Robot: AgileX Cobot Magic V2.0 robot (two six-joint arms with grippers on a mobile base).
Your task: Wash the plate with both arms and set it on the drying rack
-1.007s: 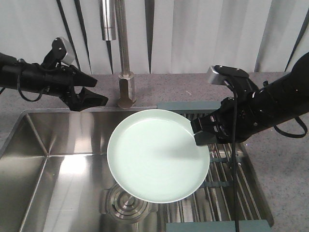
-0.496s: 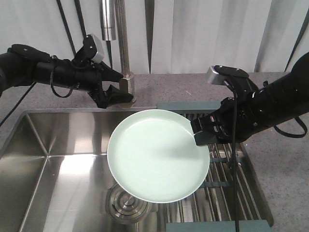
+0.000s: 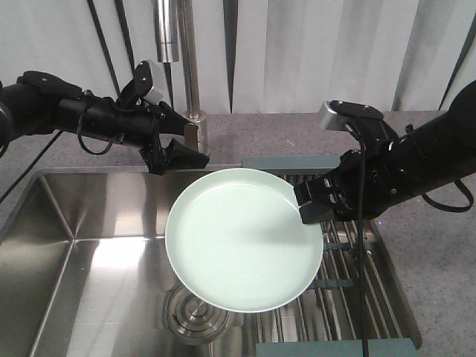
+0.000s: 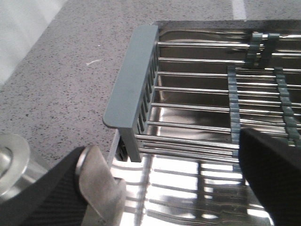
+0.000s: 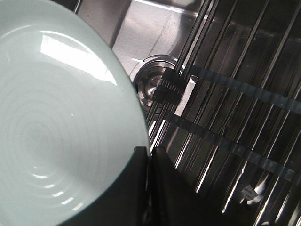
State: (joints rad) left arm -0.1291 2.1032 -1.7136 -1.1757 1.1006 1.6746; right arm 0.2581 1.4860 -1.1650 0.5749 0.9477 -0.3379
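Left arm reaches in over the counter from the left edge, roughly level, and ends beside the tap. Left gripper hangs above the back rim of the sink, close to the tap base, with its fingers spread apart and the tap's lever between them. The left wrist view shows the spread: the two dark fingers sit at opposite sides of the frame with the rack visible in the gap. The plate is held in the air over the right part of the sink, face up and about level, with its far edge near the left gripper but not touching it. The drain shows below the plate's near edge. Right gripper is clamped on the plate's right rim; the right wrist view shows one finger above and one below the rim. Right arm extends away to the right. The rack lies across the right end of the sink, partly under the plate, bars running front to back.
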